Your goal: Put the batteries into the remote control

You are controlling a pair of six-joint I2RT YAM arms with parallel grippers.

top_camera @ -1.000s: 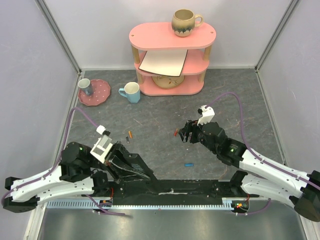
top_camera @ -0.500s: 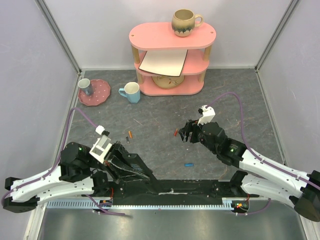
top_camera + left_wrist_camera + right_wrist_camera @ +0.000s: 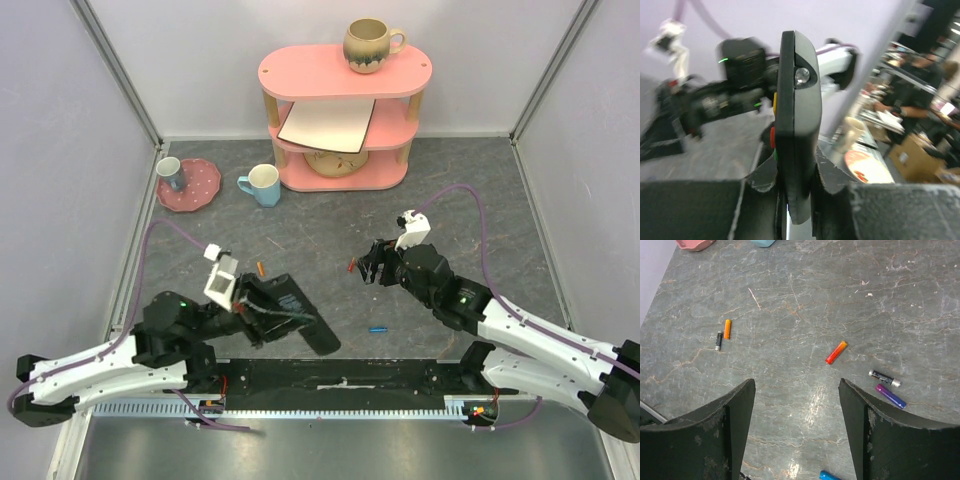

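Revealing purple battery (image 3: 891, 395) near red-orange battery (image 3: 836, 352): right wrist only.

remote control (image 3: 796, 115): smooth black plastic — slight sheen | table (image 3: 790, 290): matt grey, stone-veined — scuffed | red-orange battery (image 3: 836, 352): glossy

**Twin Arm Set, White and Black**

Item: left arm (image 3: 90, 365) and right arm (image 3: 545, 335), matching pair. Link shells are glossy white and rounded; joint housings are black. The right arm's housings near the wrist carry green indicator lights (image 3: 462, 296). A purple cable (image 3: 458, 186) runs to each wrist, beside a small white camera block (image 3: 411, 231). Left claw (image 3: 795, 200) and right claw (image 3: 797, 390) have matte black fingers (image 3: 735, 425) with edges chipped pale grey. Black base plate (image 3: 350, 375) sits above a ribbed silver rail (image 3: 130, 408).
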